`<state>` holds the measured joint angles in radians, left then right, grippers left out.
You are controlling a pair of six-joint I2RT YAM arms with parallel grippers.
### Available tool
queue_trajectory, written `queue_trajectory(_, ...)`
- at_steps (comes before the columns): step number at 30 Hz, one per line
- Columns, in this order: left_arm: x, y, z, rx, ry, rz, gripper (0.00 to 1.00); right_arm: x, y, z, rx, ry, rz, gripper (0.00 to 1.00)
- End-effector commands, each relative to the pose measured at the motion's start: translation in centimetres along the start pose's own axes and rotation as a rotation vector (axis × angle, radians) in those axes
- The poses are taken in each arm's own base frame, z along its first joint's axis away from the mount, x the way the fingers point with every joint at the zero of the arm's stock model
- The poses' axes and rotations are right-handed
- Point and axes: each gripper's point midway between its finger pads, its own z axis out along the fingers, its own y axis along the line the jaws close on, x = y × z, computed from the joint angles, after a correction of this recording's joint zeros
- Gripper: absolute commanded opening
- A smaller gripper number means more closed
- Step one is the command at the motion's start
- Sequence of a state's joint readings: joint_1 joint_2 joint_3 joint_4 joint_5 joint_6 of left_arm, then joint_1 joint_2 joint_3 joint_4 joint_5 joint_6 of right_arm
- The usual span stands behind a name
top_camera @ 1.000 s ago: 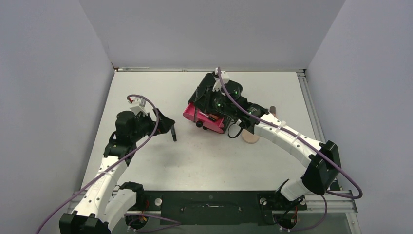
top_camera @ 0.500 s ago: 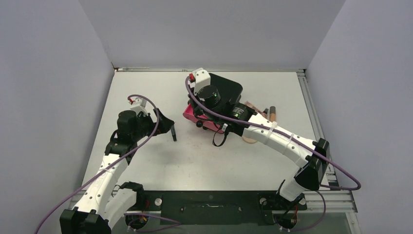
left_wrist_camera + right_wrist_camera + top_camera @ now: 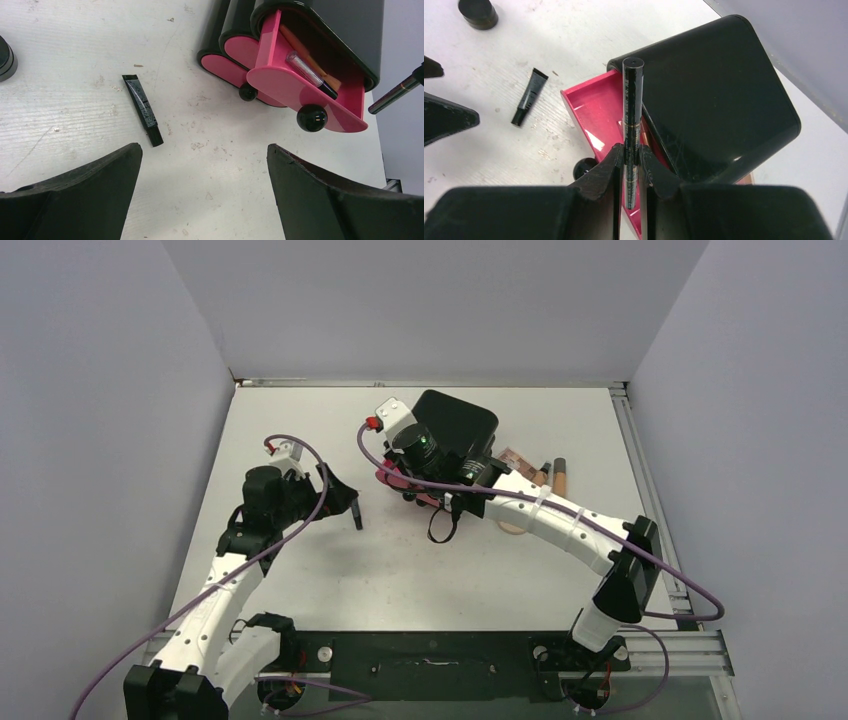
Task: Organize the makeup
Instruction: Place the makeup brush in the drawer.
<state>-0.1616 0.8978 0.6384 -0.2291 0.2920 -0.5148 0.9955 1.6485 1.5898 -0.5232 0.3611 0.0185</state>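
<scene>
Top view: tall black plastic cabinet with pink drawers (image 3: 455, 425) at 12 o'clock on white table (image 3: 300, 570), right arm (image 3: 560, 518) draped across it, working end lost against the black. At 3 o'clock of the cabinet, partly under the arm: tan dark-capped tube (image 3: 560, 475), round peach disc (image 3: 515, 527), corner of a square palette (image 3: 518, 459), colours unreadable. At 9 o'clock, left gripper (image 3: 350, 502), apart from everything. Left wrist view: jaws spread wide, nothing between; flat black squeeze tube (image 3: 143, 111) loose on the table at 11 o'clock; small black round jar (image 3: 4, 57) cut by the frame at 9 o'clock; one pink drawer (image 3: 320, 107) pulled out at 1 o'clock, orange-handled brush (image 3: 300, 46) and clear-capped stick (image 3: 306, 70) inside, rear hidden under the cabinet. Right wrist view: right gripper (image 3: 632, 152) clamped on thin black pencil with gold band (image 3: 633, 95), far end over the seam between open drawer and cabinet top. For the drop: shift toward 9 o'clock until wholly above pink floor, align with the drawer's length, lower close before letting go; otherwise a likely bounce off the rim. Spare room beside the brush impossible to judge here.
</scene>
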Motion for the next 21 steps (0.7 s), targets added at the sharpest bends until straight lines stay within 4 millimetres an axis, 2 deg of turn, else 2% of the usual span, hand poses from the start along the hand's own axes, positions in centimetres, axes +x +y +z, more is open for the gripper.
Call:
queue_trajectory(1,-2.0,-1.0,-0.2,0.024,-0.047,0.025,0.93,-1.0,-1.5,-0.2,0.053,0.000,-0.083,0.07)
queue_trajectory(11,-1.9,-1.0,-0.2,0.023,-0.043,0.023,0.93,-0.2,-1.9,1.4,0.023,0.044,-0.103,0.07)
queue_trajectory(16,-1.8,-0.9,-0.1,0.020,-0.040,0.023,0.93,0.6,-2.4,2.2,0.005,0.078,-0.096,0.08)
queue_trajectory(21,-1.8,-0.9,0.0,0.019,-0.035,0.021,0.93,1.7,-2.0,2.6,-0.029,0.128,-0.109,0.09)
